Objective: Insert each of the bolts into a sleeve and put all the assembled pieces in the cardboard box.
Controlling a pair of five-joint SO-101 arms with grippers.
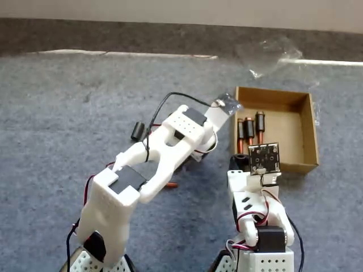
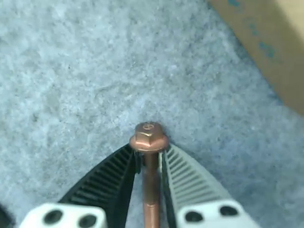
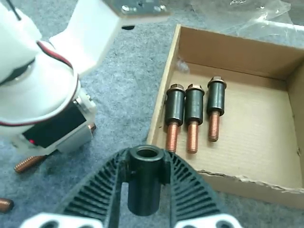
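Observation:
My left gripper is shut on a copper bolt, whose hex head lies on the grey carpet close to the cardboard box. Just in front of the box's near wall, my right gripper is shut on a black sleeve, held upright with its bore showing. Inside the cardboard box lie three assembled pieces, side by side, also seen as assembled pieces. Another black sleeve lies on the carpet beyond the left arm.
A copper bolt lies on the carpet under the left arm, and the threaded end of the held bolt shows there too. A clear plastic bag lies beyond the box. Open carpet spreads to the far left.

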